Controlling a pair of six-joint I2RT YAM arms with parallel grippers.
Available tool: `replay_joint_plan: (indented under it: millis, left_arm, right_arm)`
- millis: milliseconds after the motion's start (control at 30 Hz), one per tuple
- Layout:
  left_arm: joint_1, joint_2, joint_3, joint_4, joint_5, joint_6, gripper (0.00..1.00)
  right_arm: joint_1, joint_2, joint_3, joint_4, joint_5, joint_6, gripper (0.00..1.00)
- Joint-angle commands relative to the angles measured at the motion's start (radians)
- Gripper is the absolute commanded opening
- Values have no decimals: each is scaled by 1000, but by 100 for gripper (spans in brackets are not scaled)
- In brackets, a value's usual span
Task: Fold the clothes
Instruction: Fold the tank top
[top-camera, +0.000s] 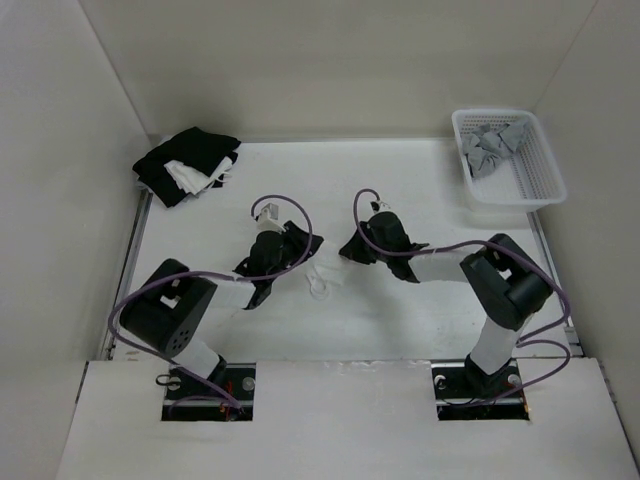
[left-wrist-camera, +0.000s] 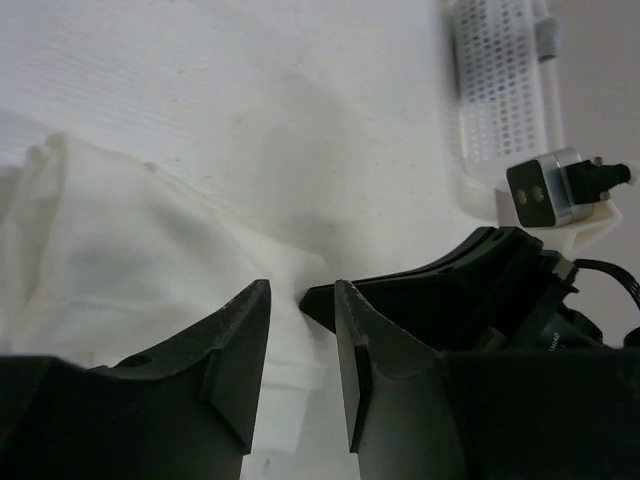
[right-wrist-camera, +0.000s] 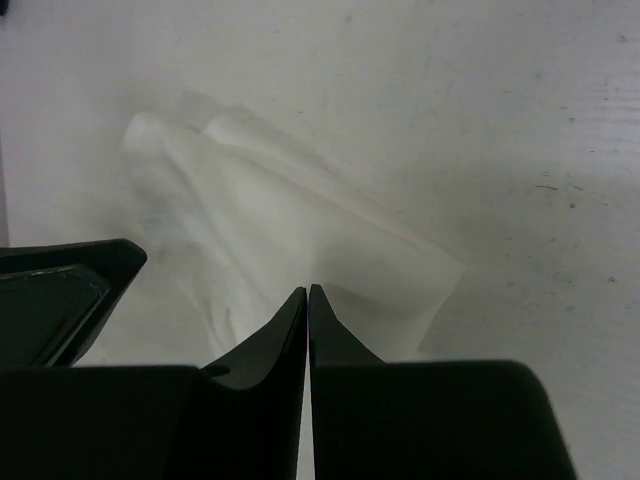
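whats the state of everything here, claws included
white camisole, bunched up between the claws
left claw, open at the camisole's edge
right claw, shut, tips at the camisole
basket, holds grey cloth pieces
black-and-white heap, piled in the far left corner

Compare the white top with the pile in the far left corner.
The white top is small and all white; the pile is larger, black and white. The white top lies near the table's middle; the pile sits at its far left corner. Both are crumpled cloth.
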Motion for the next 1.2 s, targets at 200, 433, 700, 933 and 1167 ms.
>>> replay_joint_plan:
  millis: [200, 433, 700, 933, 1167]
  left_arm:
    - [129, 136, -111, 169, 54, -54, 28]
    - [147, 87, -174, 206, 97, -60, 31]
    - [81, -251, -155, 44, 91, -2, 44]
    - [31, -462, 39, -524, -234, 274, 46]
    - [61, -531, 64, -740, -406, 297, 56]
  right_arm:
    - [-70, 81, -88, 282, -71, 113, 6]
    - [-84, 40, -110, 274, -59, 112, 10]
    - [-82, -119, -122, 226, -59, 96, 23]
    - [-88, -389, -151, 81, -33, 3, 44]
    - [-83, -612, -229, -10, 312, -177, 70]
